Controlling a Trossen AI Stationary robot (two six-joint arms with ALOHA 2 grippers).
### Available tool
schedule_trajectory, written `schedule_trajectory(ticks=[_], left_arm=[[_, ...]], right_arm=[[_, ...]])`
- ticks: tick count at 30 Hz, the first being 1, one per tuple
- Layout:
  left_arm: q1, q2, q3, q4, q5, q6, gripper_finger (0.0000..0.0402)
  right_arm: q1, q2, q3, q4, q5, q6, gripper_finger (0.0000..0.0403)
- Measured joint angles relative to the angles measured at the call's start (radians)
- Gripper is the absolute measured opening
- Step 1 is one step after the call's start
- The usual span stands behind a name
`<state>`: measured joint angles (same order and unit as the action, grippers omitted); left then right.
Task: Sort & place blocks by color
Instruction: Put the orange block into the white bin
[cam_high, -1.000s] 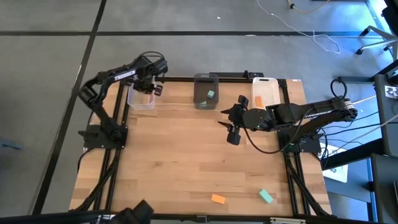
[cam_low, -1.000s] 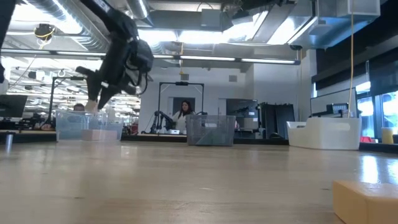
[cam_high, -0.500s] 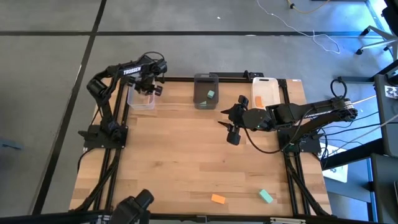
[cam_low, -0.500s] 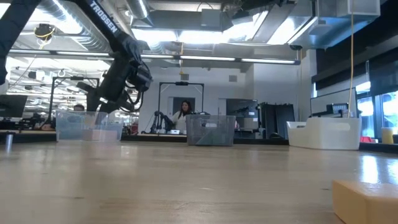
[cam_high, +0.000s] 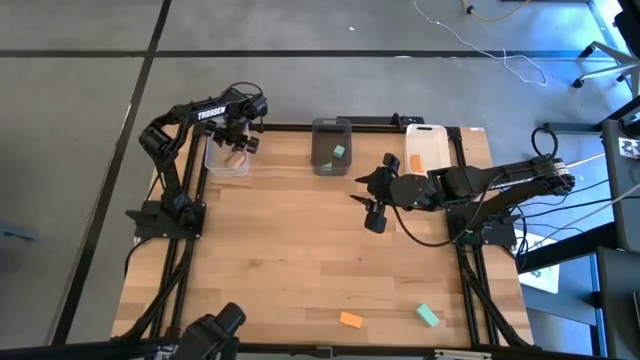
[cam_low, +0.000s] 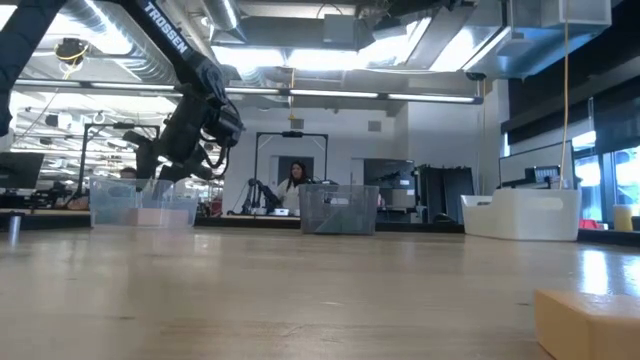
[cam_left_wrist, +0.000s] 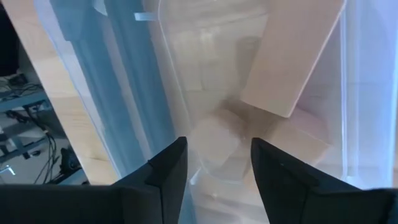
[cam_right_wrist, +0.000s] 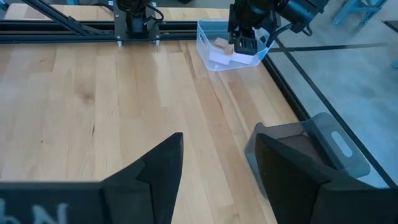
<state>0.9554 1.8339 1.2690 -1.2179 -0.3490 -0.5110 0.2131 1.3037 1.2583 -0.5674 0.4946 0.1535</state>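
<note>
Jaws of the left gripper (cam_high: 240, 143) hung apart above the clear bin (cam_high: 222, 160) at the far left of the tabletop (cam_high: 300, 240), and they held nothing. In the left wrist view, pale tan blocks (cam_left_wrist: 292, 59) lay inside this bin, some touching each other, below the two dark fingers (cam_left_wrist: 165, 168). The right gripper (cam_high: 364, 195) hovered over the tabletop, near the grey bin (cam_high: 331, 146) at the far middle; its jaws were also apart and empty. A teal block (cam_high: 339, 152) lay inside the grey bin. The white bin (cam_high: 427, 145) at the far right showed orange inside. Two blocks were on the tabletop close to the near edge, right of the middle: an orange block (cam_high: 350, 320) and, to its right, another teal block (cam_high: 428, 315), well apart from the bins.
</note>
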Motion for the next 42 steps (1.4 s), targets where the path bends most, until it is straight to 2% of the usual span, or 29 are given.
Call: schedule_trajectory(ticks=[7, 11, 15, 22, 28, 36, 42], left_arm=[[-0.023, -0.013, 0.0, 0.0, -0.004, 0.004, 0.0168], [-0.09, -0.093, 0.0, 0.018, -0.001, 0.077, 0.0168], [-0.194, -0.212, 0.0, 0.034, 0.034, 0.156, 0.0169], [-0.441, -0.427, 0.0, 0.076, 0.183, 0.179, 0.0169], [-0.699, -0.547, 0.0, 0.159, 0.198, 0.069, 0.017], [-1.013, -0.564, 0.0, 0.299, 0.198, 0.075, 0.017], [-1.186, -0.546, 0.0, 0.433, 0.184, 0.075, 0.017]], right_arm=[[0.0, 0.0, 0.0, 0.0, -0.001, 0.036, 0.02], [0.0, -0.001, 0.0, -0.005, -0.015, 0.046, 0.02], [0.0, -0.014, 0.0, -0.079, -0.099, -0.031, 0.02], [0.0, -0.03, 0.0, -0.249, -0.28, 0.03, 0.02], [0.0, -0.031, 0.0, -0.304, -0.439, 0.16, 0.02], [0.017, -0.03, 0.0, -0.376, -0.605, 0.151, 0.02], [0.074, -0.03, 0.0, -0.358, -0.661, 0.101, 0.02]])
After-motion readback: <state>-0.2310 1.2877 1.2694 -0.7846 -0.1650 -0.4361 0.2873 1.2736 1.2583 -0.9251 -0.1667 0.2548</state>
